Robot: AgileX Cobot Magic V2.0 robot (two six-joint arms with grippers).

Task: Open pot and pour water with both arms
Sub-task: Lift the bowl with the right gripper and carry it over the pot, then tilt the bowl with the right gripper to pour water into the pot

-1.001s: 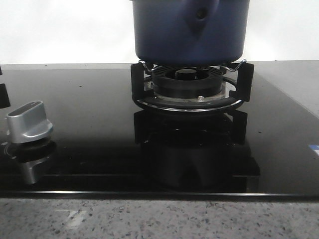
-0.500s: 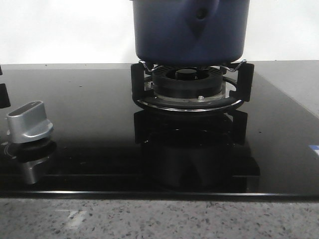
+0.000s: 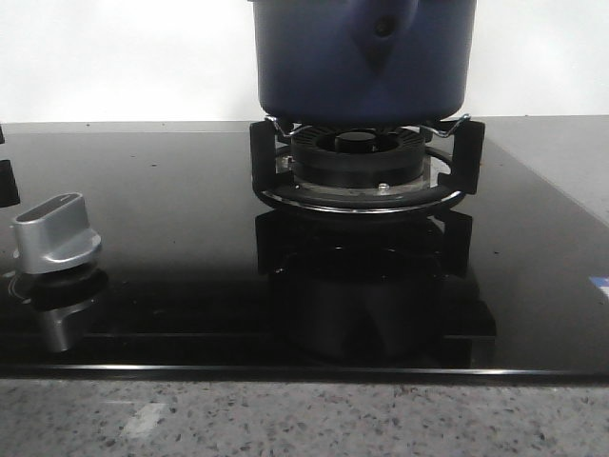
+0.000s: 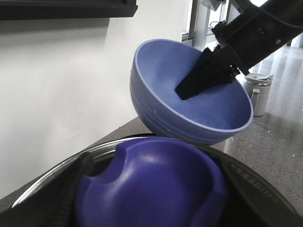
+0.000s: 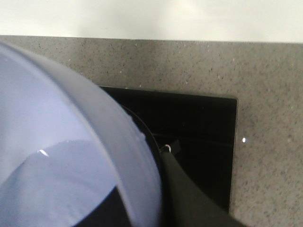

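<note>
In the front view the dark navy pot [image 3: 362, 57] stands on the burner grate [image 3: 360, 181]; its top is cut off and no gripper shows there. The left wrist view shows my left gripper [image 4: 151, 182] shut on the big blue knob [image 4: 156, 198] of the steel-rimmed lid [image 4: 57, 182], held close under the camera. Beyond it hangs a tilted light-blue bowl [image 4: 161, 66]. My right gripper [image 4: 189, 90] is shut on the bowl's rim, one black finger [image 4: 203, 75] inside. In the right wrist view the bowl [image 5: 57, 118] fills the left and the outer finger [image 5: 189, 198] runs beside it.
A silver stove knob [image 3: 55, 233] sits at the front left of the black glass hob [image 3: 171, 209]. Speckled grey counter [image 5: 265, 94] surrounds the hob. A white lidded cup [image 4: 258, 92] stands on the counter behind the bowl. A white wall lies at the back.
</note>
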